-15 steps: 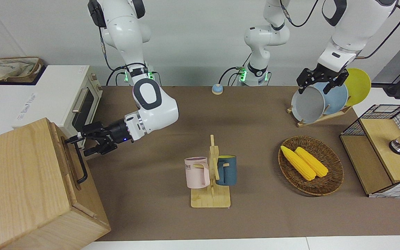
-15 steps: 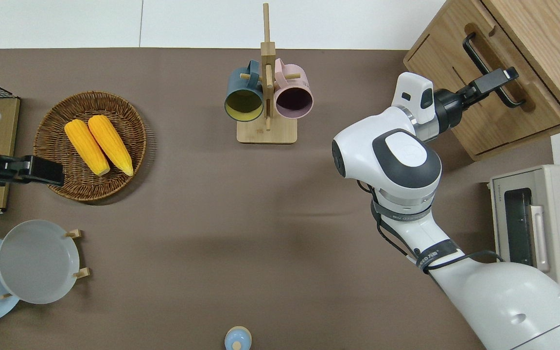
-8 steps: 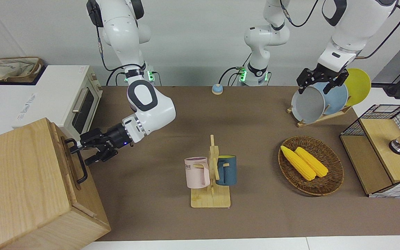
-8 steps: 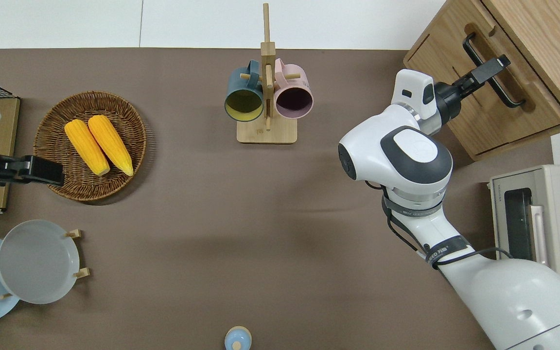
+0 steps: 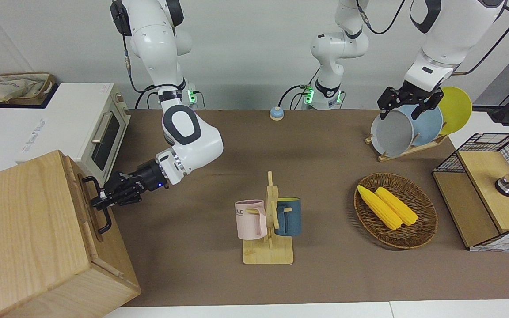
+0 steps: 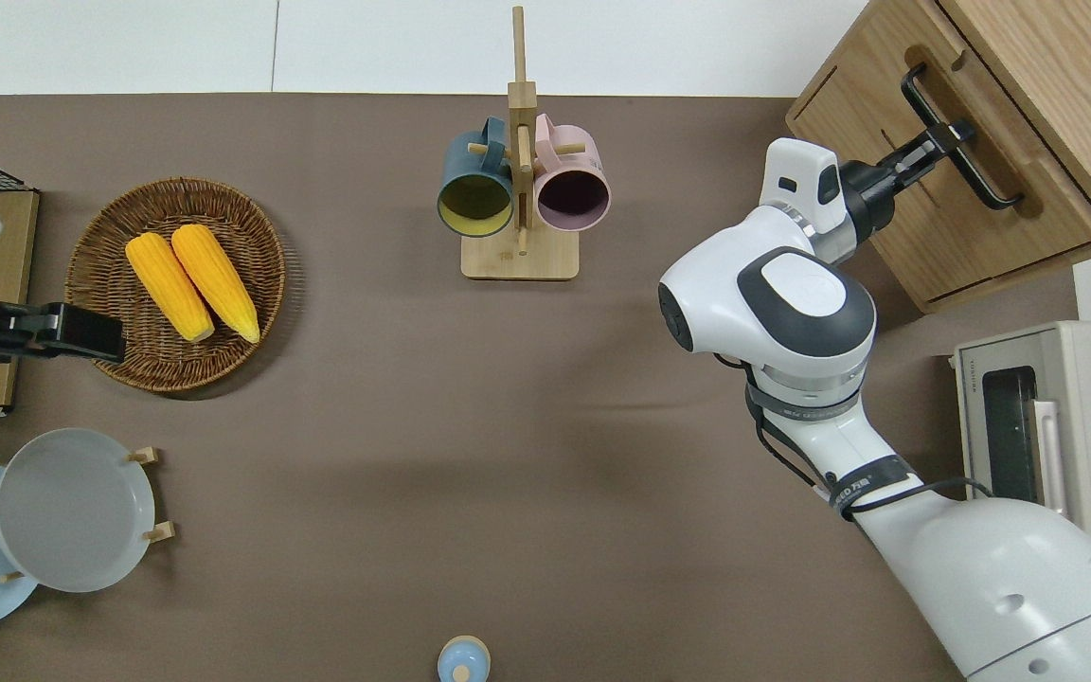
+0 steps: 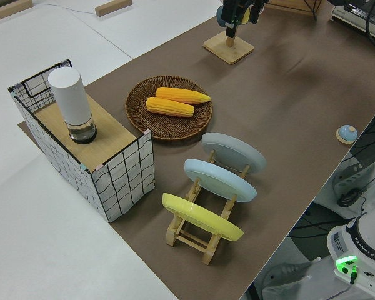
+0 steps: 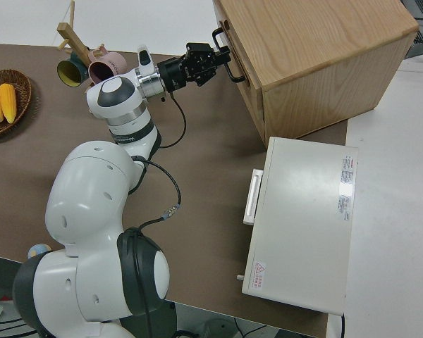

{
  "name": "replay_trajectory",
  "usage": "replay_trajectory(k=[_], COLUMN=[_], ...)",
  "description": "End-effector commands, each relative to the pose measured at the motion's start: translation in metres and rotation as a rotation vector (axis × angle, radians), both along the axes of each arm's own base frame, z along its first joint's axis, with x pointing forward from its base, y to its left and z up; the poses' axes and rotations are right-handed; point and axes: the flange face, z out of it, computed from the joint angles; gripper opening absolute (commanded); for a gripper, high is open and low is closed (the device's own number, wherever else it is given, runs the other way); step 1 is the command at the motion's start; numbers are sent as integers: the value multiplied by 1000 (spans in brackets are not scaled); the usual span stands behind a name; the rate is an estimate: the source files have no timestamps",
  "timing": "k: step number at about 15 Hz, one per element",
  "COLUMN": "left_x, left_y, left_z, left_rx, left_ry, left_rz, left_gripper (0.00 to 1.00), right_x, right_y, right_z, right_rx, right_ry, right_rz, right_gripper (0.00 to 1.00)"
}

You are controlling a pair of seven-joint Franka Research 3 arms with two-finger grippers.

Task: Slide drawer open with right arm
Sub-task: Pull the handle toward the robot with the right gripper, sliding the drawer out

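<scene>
The drawer (image 5: pixel 89 219) is the top one in the pale wood cabinet (image 5: pixel 24 229) at the right arm's end of the table. Its front sits level with the cabinet face. Its black bar handle (image 5: pixel 103 223) runs along the front. My right gripper (image 5: pixel 98 201) reaches in level from the table side and is shut on the handle (image 6: pixel 981 185) about midway along the bar. The overhead view shows the right gripper (image 6: pixel 951 140) pinched on the bar, and the right side view shows the gripper (image 8: pixel 215 62) there too. The left arm is parked, its gripper (image 5: pixel 407 104) open.
A white toaster oven (image 5: pixel 104 132) stands beside the cabinet, nearer to the robots. A mug rack (image 5: pixel 268 221) with two mugs stands mid-table. A basket (image 5: pixel 422 229) of corn, a plate rack (image 5: pixel 407 128) and a wire-sided box (image 5: pixel 488 190) are toward the left arm's end.
The right gripper has moved along the handle away from the robots, toward the bar's middle. Its fingers were spread and are now shut on the bar. The left arm has not moved.
</scene>
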Motion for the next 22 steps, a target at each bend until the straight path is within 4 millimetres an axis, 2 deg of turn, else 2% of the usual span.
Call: replay_trajectory(k=[1,4,6,10,14,17,22], left_x=[2,2,2,2,2,2,2], left_y=[1,1,1,1,1,1,1], left_z=[3,4,3,3,3,4,4], left_rx=[16,16,16,16,16,16,16], left_ry=[6,5,6,6,6,5,5], left_rz=[-12,-12,-12,-12,-12,-12,-12], left_gripper=[993,993,993,993,993,993,993], right_x=[-2,-11,-21,-55,-77,-87,-94], right_y=[9,36,63,133,178,195,206], right_z=[-6,-6,-4,-6,6,11,11], right_rx=[-32,-51,-72,-38,-26,-32,-40], right_ry=[17,15,4,23,26,36,34], right_rz=[23,13,8,11,27,24,32], right_gripper=[23,23,23,23,23,23,29])
